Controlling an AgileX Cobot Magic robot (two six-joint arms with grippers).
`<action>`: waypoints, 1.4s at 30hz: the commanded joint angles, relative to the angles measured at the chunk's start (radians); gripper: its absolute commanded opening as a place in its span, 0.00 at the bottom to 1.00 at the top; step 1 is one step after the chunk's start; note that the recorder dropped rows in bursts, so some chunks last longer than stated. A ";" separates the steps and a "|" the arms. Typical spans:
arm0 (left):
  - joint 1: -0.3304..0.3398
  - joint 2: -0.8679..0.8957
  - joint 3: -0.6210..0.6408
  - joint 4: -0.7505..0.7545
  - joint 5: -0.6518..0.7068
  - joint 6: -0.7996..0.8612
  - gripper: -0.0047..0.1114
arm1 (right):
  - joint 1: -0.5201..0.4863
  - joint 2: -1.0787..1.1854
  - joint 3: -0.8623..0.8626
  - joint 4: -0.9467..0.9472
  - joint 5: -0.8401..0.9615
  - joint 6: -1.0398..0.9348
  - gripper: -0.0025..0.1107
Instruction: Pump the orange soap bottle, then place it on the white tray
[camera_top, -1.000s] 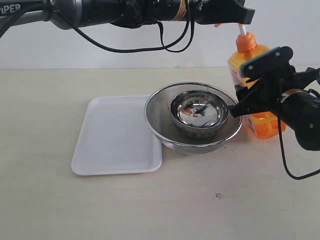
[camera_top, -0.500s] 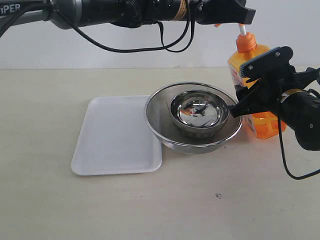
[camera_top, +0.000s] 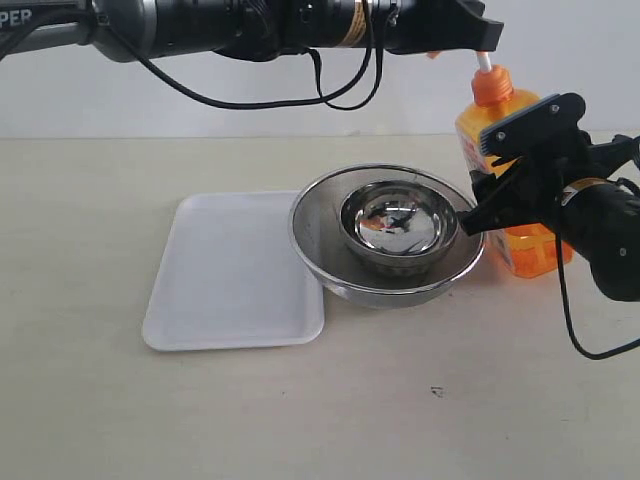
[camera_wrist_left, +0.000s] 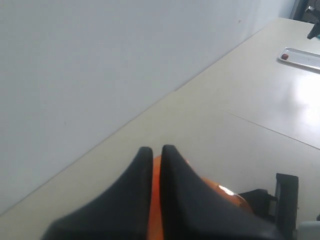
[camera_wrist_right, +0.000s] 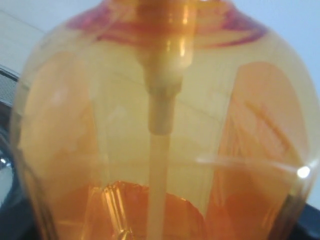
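The orange soap bottle (camera_top: 535, 250) stands upright at the right, just behind the steel bowls. My right gripper (camera_top: 510, 165) is shut on its body, and the translucent bottle (camera_wrist_right: 160, 125) with its inner tube fills the right wrist view. My left arm reaches across the top, with the left gripper (camera_top: 478, 38) on top of the pump, above the white stem (camera_top: 484, 62). In the left wrist view this gripper (camera_wrist_left: 152, 148) is shut, and orange plastic (camera_wrist_left: 220, 192) shows under it. The white tray (camera_top: 235, 270) lies flat to the left of the bowls.
A small steel bowl (camera_top: 398, 222) sits inside a large steel bowl (camera_top: 330, 262), between tray and bottle. The large bowl's rim overlaps the tray's right edge. A cable (camera_top: 575, 340) loops from the right arm onto the beige table (camera_top: 400, 410).
My left arm has shifted slightly down above the pump. The bottle, the right gripper, the bowls and the tray have not moved.
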 joint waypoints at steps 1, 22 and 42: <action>-0.004 0.013 0.017 0.017 -0.015 0.003 0.08 | -0.002 -0.006 -0.006 -0.008 0.008 -0.001 0.02; -0.004 0.036 0.028 0.017 -0.087 0.011 0.08 | -0.002 -0.006 -0.006 -0.008 0.008 -0.001 0.02; -0.004 0.068 0.028 0.017 -0.132 -0.005 0.08 | -0.002 -0.006 -0.006 -0.008 0.008 -0.001 0.02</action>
